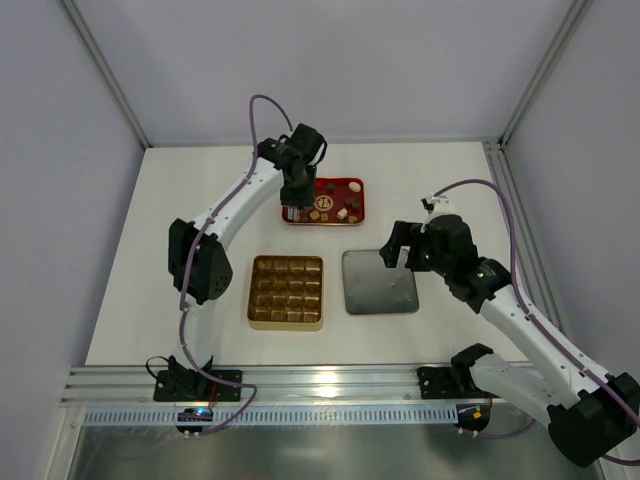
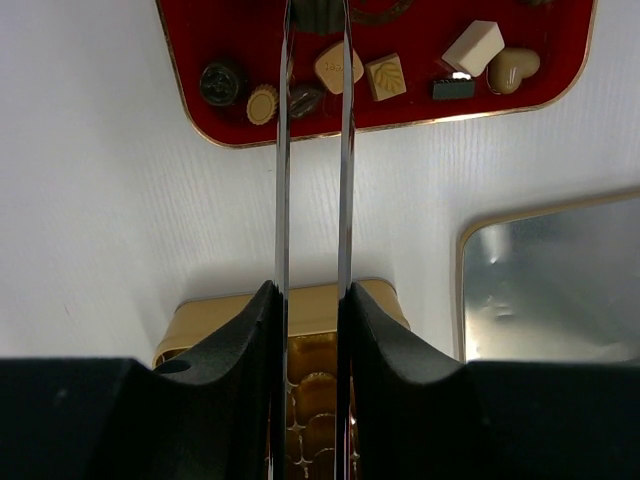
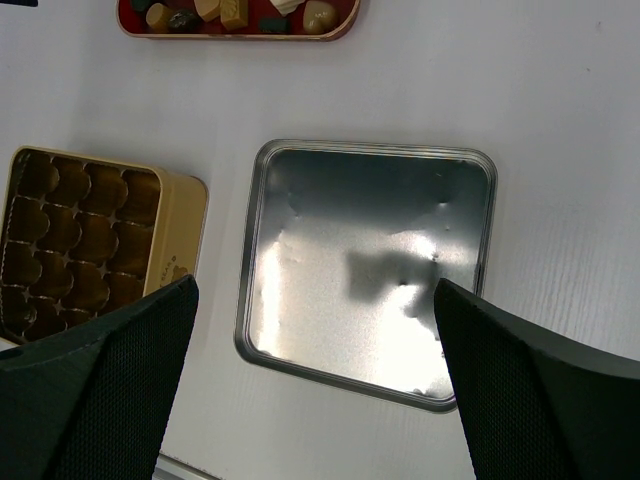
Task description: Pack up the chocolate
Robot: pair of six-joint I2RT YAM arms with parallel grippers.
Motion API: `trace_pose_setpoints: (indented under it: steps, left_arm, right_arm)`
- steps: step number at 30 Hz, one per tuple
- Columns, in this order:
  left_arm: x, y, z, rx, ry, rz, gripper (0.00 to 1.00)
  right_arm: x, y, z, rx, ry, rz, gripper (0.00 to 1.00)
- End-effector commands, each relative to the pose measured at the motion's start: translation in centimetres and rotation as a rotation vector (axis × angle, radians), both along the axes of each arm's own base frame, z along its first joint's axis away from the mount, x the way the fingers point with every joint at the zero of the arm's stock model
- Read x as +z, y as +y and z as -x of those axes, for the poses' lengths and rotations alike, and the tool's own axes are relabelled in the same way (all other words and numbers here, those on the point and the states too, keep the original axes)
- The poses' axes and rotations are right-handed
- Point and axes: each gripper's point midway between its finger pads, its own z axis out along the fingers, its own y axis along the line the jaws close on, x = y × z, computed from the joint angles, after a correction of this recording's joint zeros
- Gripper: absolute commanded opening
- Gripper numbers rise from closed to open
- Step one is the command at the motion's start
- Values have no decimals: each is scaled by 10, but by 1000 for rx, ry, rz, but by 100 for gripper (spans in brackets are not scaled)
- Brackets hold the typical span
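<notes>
Tabletop white, enclosure walls grey

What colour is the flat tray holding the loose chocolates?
Flat tray: red, thin gold rim; best in left wrist view.

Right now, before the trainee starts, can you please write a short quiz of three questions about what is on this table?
1. Choose one: which gripper hangs over the red tray of chocolates? A) the left one B) the right one C) neither
2. True or false: the gold box already has chocolates in its cells.
3. Short answer: are the jaws of the right gripper open or shut?
Key: 1 is A, the left gripper; 2 is false, the cells are empty; 3 is open.
</notes>
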Motion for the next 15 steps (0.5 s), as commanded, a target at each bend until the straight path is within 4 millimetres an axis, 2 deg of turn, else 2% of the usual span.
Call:
trace_pose_setpoints:
  steps: [1,15]
  left_arm:
    - [32,-2,5,-14,-60,50,29]
    - [40,3,15,-13,-67,61,29]
  right_arm:
    - [8,4,-8,-11,-33,-22,100]
    - [3,7,-9,-8,-22,-33,100]
